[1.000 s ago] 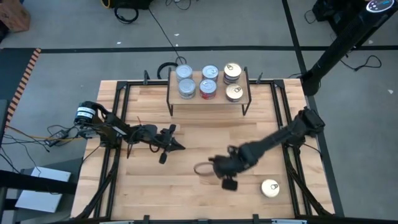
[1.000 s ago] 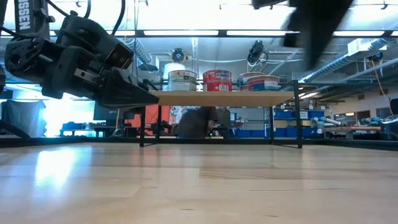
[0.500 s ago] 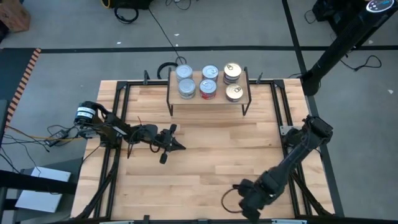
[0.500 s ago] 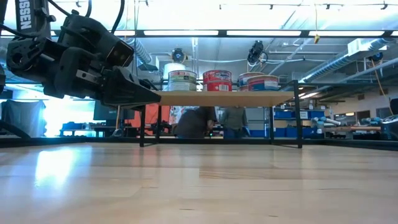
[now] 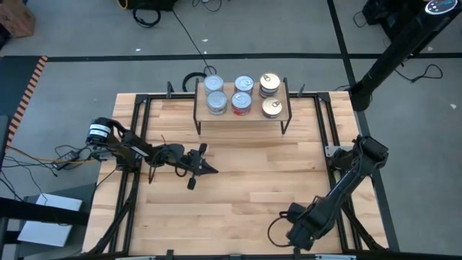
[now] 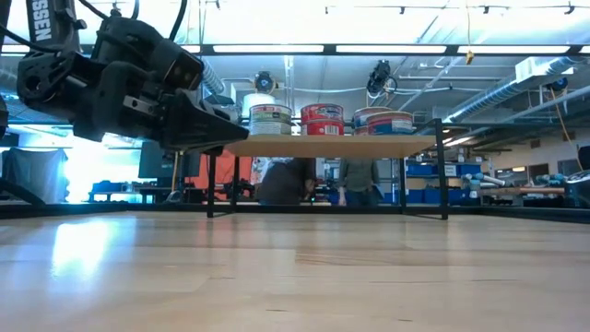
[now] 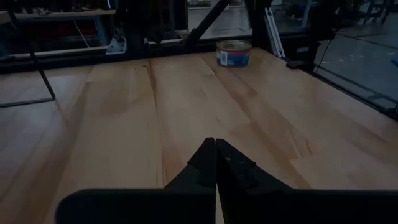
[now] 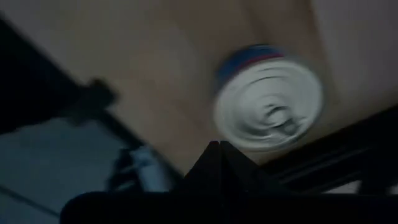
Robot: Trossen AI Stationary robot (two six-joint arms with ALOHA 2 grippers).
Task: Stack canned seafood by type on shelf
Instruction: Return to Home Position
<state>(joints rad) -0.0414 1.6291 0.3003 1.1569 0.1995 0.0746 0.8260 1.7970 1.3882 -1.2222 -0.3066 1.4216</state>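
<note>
six groups of tins [image 5: 242, 94] stacked on the shelf [image 6: 323, 146], well apart from the left tool [image 7: 215, 163], pressed together and empty. one blue-labelled tin [image 8: 267, 99] lying on the surface [image 5: 238, 188] just beyond the right tool [image 8: 217, 144], tips likewise pressed together; seemingly one placement left. hidden under that arm from above, blurred up close.

Only partial white lettering "SSEN" legible, running vertically on the dark arm [image 6: 92, 83] in low view; labels on tins [image 6: 322, 119] too small to read.
</note>
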